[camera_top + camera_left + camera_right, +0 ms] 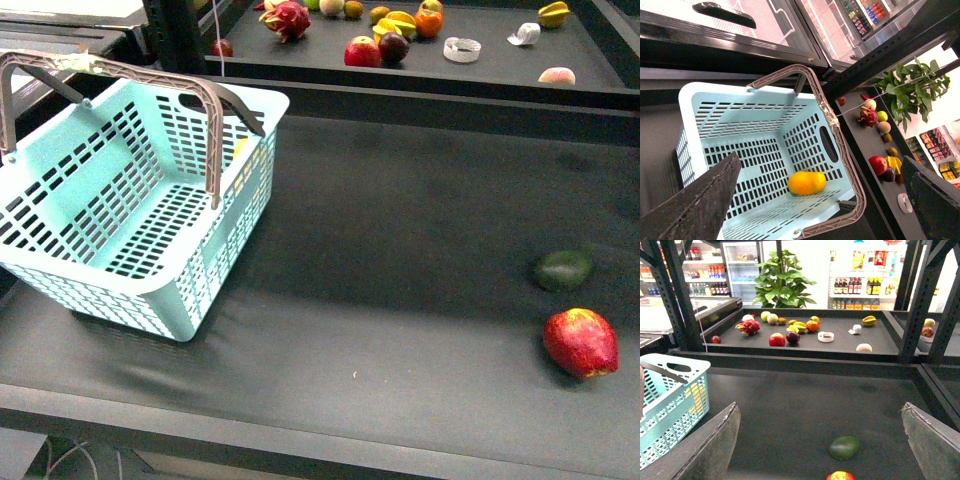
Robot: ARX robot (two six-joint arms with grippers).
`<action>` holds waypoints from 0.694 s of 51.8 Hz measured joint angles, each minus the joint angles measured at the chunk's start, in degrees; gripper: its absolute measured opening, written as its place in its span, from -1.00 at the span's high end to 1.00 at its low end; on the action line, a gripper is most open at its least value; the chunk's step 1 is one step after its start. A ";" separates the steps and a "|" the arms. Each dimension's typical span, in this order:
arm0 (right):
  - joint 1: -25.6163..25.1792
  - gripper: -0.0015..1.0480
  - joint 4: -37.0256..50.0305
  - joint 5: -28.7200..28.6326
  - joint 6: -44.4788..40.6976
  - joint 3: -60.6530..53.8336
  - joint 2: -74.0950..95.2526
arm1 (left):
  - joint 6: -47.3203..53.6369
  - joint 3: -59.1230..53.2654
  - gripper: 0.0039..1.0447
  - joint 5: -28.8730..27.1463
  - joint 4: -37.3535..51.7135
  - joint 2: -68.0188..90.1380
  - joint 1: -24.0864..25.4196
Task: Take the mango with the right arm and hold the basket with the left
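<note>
- We find the mango (807,183) already lying inside the basket (232,215), on its slotted floor close to one side wall; from the front view only a yellow patch shows through the slots.
- The basket sits flat on the dark table (400,260), at our left, the single hoop handle (215,130) standing up over its mouth.
- Our left gripper (825,200) hangs above the basket mouth with its fingers spread wide and nothing between them (it touches neither rim nor handle, as far as the wrist view shows).
- Our right gripper (820,445) is likewise wide apart and empty, looking out over the table toward the far shelf (805,342) of mixed fruit.
- Below it lie the dark green fruit (562,270) and, just beside it, the red mottled fruit (580,342); neither is ours to take.
- We judge the picking part done, since the mango rests in the basket; what looks unfinished is the hold, so the left fingers would need to close on the handle or the rim.
</note>
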 joint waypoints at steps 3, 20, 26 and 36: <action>0.00 -0.84 0.00 0.00 0.00 0.00 0.02 | 0.24 -0.09 -0.85 0.00 0.00 0.00 0.00; 0.00 -0.84 0.00 0.02 0.00 0.00 0.02 | 38.66 -12.57 -0.20 35.30 29.53 0.26 6.29; 0.00 -0.84 0.00 -0.04 0.00 0.00 0.00 | 52.72 -15.76 0.22 39.15 28.59 -5.99 8.26; 0.00 -0.84 0.00 0.00 0.00 0.00 0.00 | 58.07 -19.74 0.87 41.55 23.28 -14.40 10.95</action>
